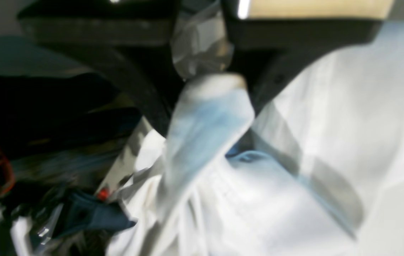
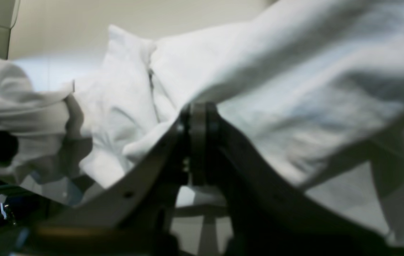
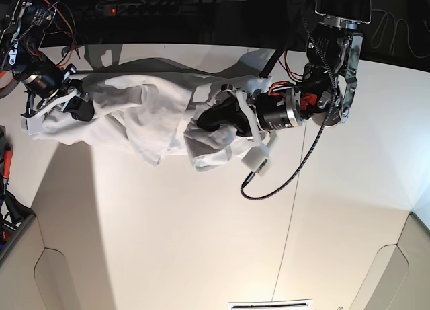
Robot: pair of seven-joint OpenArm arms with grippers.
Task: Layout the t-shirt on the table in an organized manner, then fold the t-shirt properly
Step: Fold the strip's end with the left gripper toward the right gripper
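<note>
The white t-shirt hangs bunched and wrinkled between my two grippers, over the far part of the off-white table. My left gripper is shut on a twisted wad of the shirt at its right end. In the left wrist view the dark fingers pinch that wad and the rest of the t-shirt spreads below. My right gripper is shut on the shirt's left end. In the right wrist view its fingertips meet on the t-shirt cloth.
A black cable loops down from the left arm to its wrist camera. A thin dark seam runs across the tabletop. Wires and dark equipment line the far edge. Rounded cutouts mark the near corners.
</note>
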